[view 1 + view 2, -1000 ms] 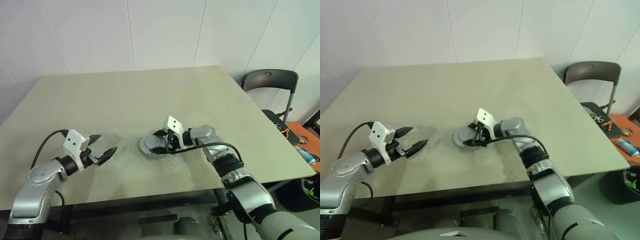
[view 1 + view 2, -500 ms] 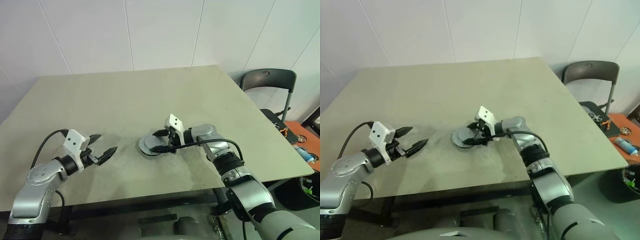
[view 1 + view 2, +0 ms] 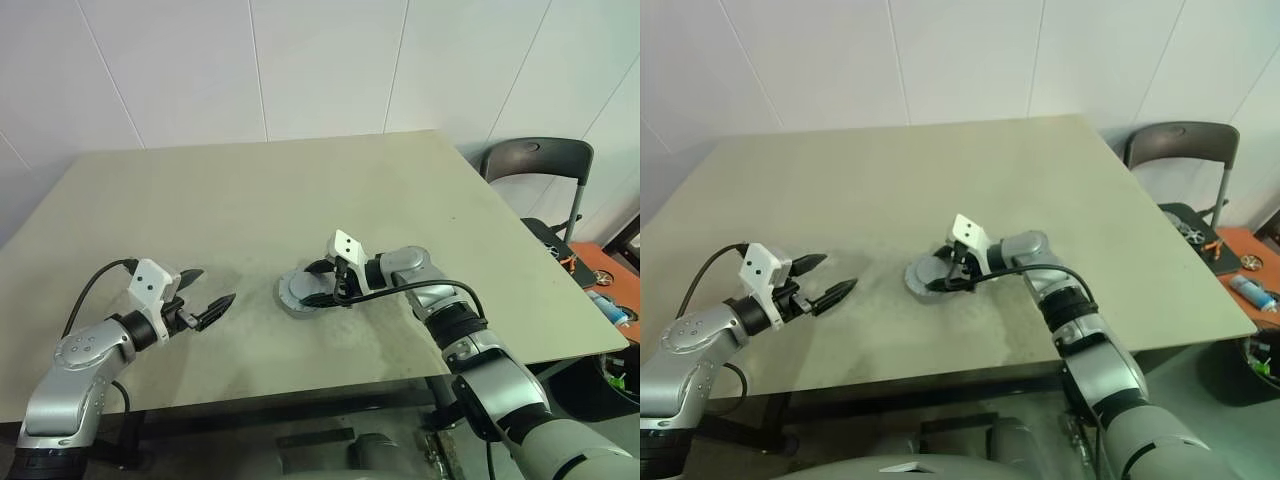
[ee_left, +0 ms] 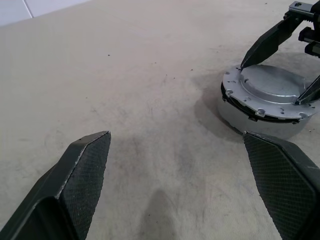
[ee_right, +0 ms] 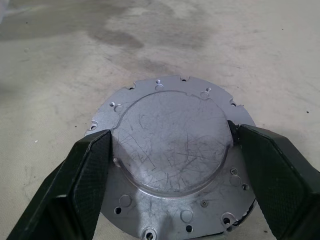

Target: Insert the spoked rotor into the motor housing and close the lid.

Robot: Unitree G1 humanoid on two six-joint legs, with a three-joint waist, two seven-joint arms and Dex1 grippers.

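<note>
Lid: the grey round toothed-edge metal lid (image 5: 172,160), frame centre, sits on the pale grey round motor housing (image 4: 265,122).
Right gripper (image 5: 172,152): my fingers straddle its raised dome, touching.
Left gripper (image 3: 205,297): open, empty, lower left.
Doing it well: press evenly, keeping the lid level.

Brightness: even, diffuse indoor light; no harsh glare.
Shadows: soft dark patch on the table (image 3: 250,200) beside the lid (image 4: 270,92).
Reflections: dull sheen on the lid's scratched metal.
Focus: head views sharp; wrist views soften on near fingers (image 4: 80,175).
Distortion: mild wide-angle bowing at edges.
</note>
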